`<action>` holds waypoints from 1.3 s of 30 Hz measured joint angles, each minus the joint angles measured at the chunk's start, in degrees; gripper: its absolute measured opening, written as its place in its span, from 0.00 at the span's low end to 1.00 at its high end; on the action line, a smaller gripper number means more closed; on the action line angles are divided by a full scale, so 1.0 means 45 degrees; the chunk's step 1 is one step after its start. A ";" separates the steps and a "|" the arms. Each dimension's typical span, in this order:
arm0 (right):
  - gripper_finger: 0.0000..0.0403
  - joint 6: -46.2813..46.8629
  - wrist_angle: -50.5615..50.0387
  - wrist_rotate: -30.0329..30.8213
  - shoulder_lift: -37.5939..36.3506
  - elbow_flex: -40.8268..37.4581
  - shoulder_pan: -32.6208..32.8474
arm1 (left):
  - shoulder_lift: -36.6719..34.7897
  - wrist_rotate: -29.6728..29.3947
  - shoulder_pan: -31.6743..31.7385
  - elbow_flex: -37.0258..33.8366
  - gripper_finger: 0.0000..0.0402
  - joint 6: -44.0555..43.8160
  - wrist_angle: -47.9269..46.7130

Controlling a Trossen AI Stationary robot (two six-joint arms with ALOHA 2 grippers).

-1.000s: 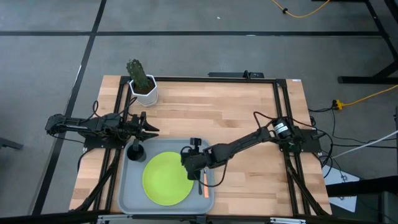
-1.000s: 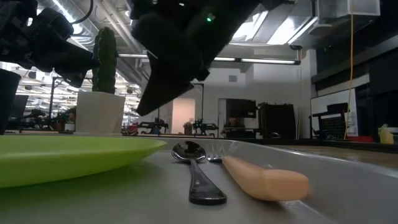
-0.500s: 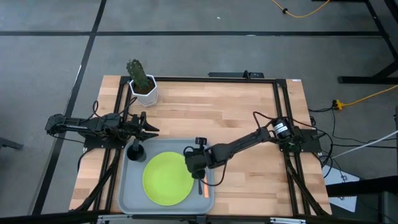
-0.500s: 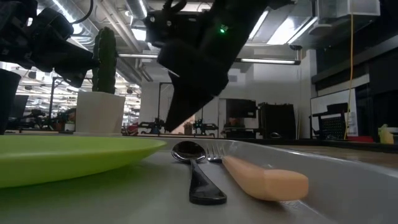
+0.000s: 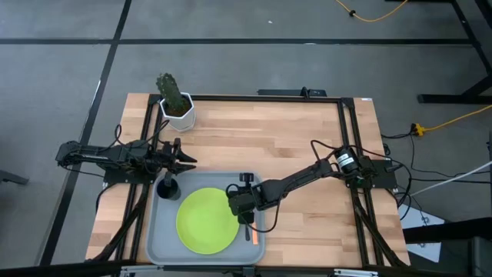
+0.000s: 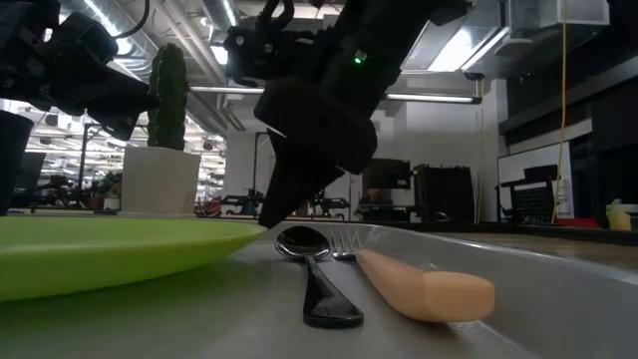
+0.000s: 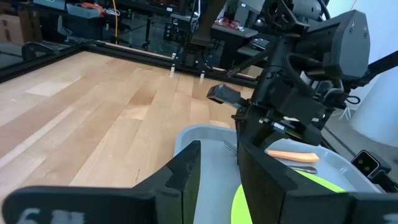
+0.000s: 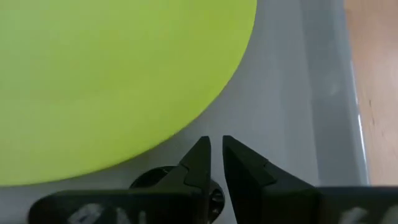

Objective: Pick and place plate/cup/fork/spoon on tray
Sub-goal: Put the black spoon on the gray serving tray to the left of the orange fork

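The slim dark metal spoon point(image 6: 317, 284) lies on the floor of the large light-grey rectangular tray point(image 5: 157, 245), side by side with the orange-handled fork point(image 6: 424, 282) with silver tines; both sit just beside the edge of the flat round lime-green plate point(image 5: 206, 221). The small black cylindrical cup point(image 5: 167, 186) stands in a corner of the same tray. The right arm stretches low across the wooden surface point(image 5: 269, 146), and its claw point(image 5: 235, 203) points down over the spoon's bowl — the two dark fingers point(image 8: 200, 163) are drawn nearly together with only a thin slit between them, gripping nothing. The left claw point(image 5: 184, 160) hovers near the cup, above the tray's rim, its fingers point(image 7: 186, 174) level and slightly apart, empty. A cactus in a white hexagonal pot point(image 5: 177, 109) stands at the surface's far corner, well apart from the tray.
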 joint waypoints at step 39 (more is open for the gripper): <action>0.12 0.0108 -0.0451 -0.0428 0.0000 0.0000 0.0000 | -0.0002 0.0000 0.0002 0.0004 0.25 -0.0003 0.0000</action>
